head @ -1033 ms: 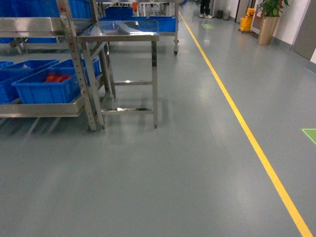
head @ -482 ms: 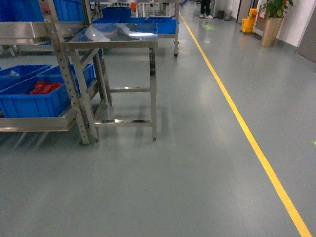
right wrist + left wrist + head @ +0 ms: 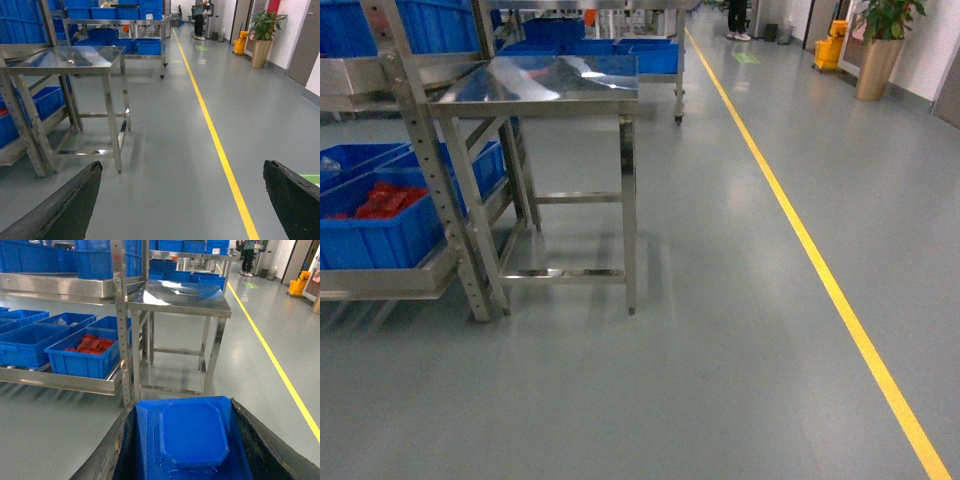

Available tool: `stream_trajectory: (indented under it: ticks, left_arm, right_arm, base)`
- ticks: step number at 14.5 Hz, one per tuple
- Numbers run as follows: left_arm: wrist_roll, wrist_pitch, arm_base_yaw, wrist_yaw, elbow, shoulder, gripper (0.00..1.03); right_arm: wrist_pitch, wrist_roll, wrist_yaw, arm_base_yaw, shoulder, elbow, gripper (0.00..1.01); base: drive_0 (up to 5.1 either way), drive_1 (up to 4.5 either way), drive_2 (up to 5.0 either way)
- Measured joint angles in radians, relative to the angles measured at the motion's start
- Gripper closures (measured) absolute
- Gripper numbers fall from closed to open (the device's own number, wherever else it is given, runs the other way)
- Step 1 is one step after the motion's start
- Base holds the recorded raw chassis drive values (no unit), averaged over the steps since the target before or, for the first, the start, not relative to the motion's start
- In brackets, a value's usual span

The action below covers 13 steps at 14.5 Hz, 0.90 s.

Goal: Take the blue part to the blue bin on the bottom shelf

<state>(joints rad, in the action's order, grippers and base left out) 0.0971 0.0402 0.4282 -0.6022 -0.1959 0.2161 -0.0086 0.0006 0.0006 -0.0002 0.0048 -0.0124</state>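
Head view: no arms, just steel rack w/ brushed stainless bottom shelf (image 3: pixel 390 283) at left. Left wrist cam only: left gripper (image 3: pixel 185 440) clamped on flat blue octagon-topped plastic part (image 3: pixel 192 432). Right wrist cam: right gripper (image 3: pixel 182 200) spread wide, holding nothing.

Right gripper (image 3: pixel 182 200) agape over floor (image 3: pixel 170 150)
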Motion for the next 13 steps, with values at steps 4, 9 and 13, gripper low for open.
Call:
stream_trajectory:
  ticks: [4,9,13]
  left_arm:
    - [0.000,-0.003,0.000,0.000,0.000,0.000,0.59]
    - [0.000,0.000,0.000,-0.001,0.000,0.000,0.59]
    - [0.000,-0.002,0.000,0.000,0.000,-0.001,0.59]
  right_arm:
    - [0.001,0.000,0.000,0.000,0.000,0.000,0.03]
    - [0.003,0.000,0.000,0.000,0.000,0.000,0.03]
    - [0.004,0.000,0.000,0.000,0.000,0.000,0.03]
  base:
    - [0.0,4.33,-4.3]
    - [0.0,4.33,-4.3]
    - [-0.1,4.20,-4.4]
